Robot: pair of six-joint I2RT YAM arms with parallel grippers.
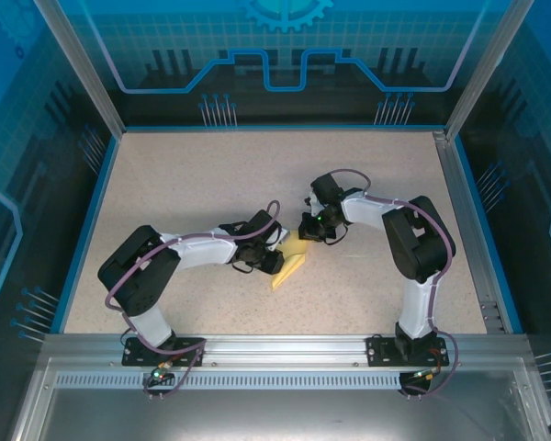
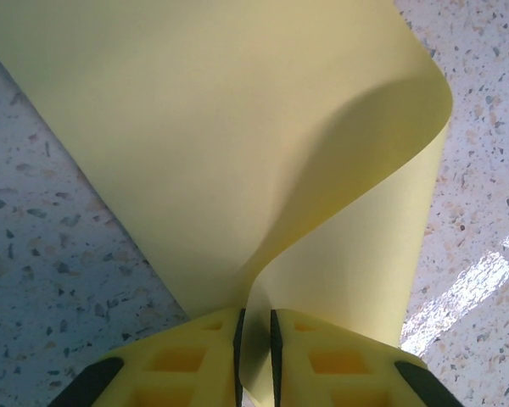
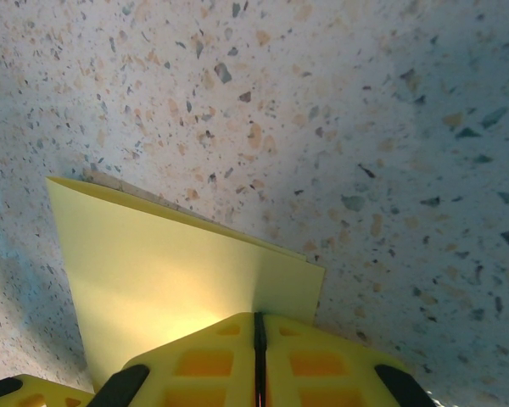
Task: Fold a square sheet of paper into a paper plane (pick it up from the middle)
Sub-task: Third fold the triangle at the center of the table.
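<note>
We're looking into a robotics lab cell, no doubt about it. Two white-and-black jointed robot arms, left (image 1: 142, 266) and right (image 1: 421, 248), are bolted to a silver aluminium rail (image 1: 285, 347) at the near edge of a pale speckled stone-look table (image 1: 211, 175). Silver extruded-aluminium posts (image 1: 78, 66) frame the booth. Blue wall panels (image 1: 18, 138) printed with grid lines and circuit traces close it in, with a cyan gear emblem (image 1: 289, 11) high on the back wall. Purple sleeved cables (image 1: 205, 240) run along the arms.
</note>
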